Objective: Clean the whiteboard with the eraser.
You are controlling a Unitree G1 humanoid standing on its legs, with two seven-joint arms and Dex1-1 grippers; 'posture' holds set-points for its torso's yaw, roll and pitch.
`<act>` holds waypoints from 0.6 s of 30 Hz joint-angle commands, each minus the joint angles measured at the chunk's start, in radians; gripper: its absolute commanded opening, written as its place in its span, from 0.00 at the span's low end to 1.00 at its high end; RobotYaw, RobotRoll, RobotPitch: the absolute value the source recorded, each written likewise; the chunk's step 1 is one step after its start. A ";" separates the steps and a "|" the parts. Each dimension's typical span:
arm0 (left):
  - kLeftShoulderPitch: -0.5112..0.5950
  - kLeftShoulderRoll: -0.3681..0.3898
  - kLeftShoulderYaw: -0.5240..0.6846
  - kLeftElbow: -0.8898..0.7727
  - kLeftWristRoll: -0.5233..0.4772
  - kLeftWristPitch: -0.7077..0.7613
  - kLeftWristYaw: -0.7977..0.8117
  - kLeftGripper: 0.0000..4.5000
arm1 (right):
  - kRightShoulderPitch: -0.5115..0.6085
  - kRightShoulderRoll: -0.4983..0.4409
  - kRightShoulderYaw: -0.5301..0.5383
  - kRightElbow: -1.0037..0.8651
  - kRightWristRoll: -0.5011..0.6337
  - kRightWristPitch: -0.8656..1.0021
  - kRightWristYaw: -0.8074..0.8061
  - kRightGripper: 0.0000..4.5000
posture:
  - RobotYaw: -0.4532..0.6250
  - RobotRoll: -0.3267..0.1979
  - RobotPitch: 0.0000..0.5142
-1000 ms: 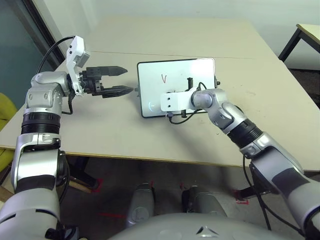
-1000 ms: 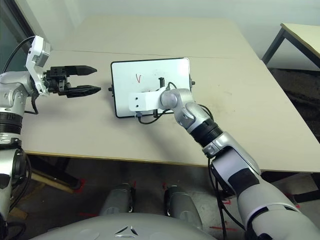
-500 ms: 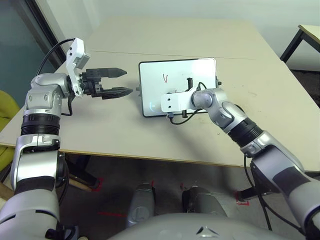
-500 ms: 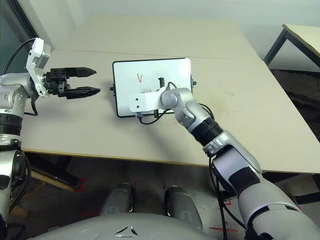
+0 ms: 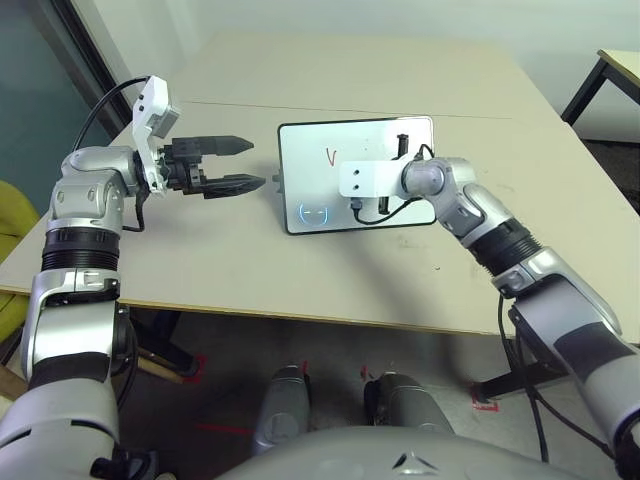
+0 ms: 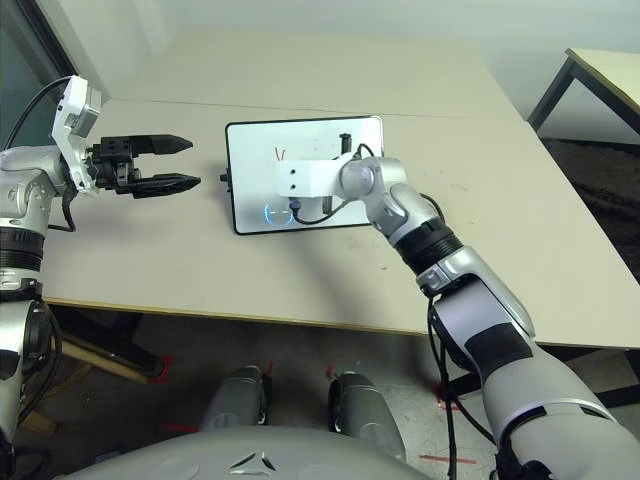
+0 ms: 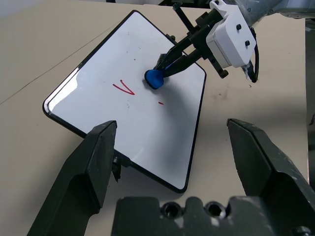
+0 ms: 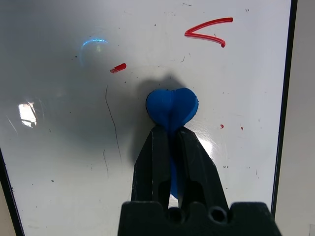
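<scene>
Where whiteboard [image 5: 345,205] lies: beige table [image 5: 230,260]

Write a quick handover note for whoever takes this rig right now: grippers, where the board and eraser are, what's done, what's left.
Right gripper: shut on the eraser, which is pressed to the whiteboard.
Left gripper: open, holding nothing, hovering beside the whiteboard's left edge.
Whiteboard sits propped at a tilt on the table.
Left to do: a red V stroke, a short red dash and small specks are still unwiped.
</scene>
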 commanded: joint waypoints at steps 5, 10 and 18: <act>-0.001 0.008 0.001 0.009 0.008 0.000 0.000 1.00 | 0.055 0.048 0.042 -0.055 -0.010 0.029 0.031 0.00 | 0.62 0.62 0.00; 0.004 0.012 0.003 -0.001 0.006 0.006 0.000 1.00 | 0.077 0.067 0.065 -0.077 -0.018 0.038 0.039 0.00 | 0.63 0.62 0.00; 0.006 0.015 0.004 -0.002 0.005 0.007 0.002 1.00 | 0.096 0.068 0.089 -0.095 -0.030 0.035 0.053 0.00 | 0.63 0.62 0.00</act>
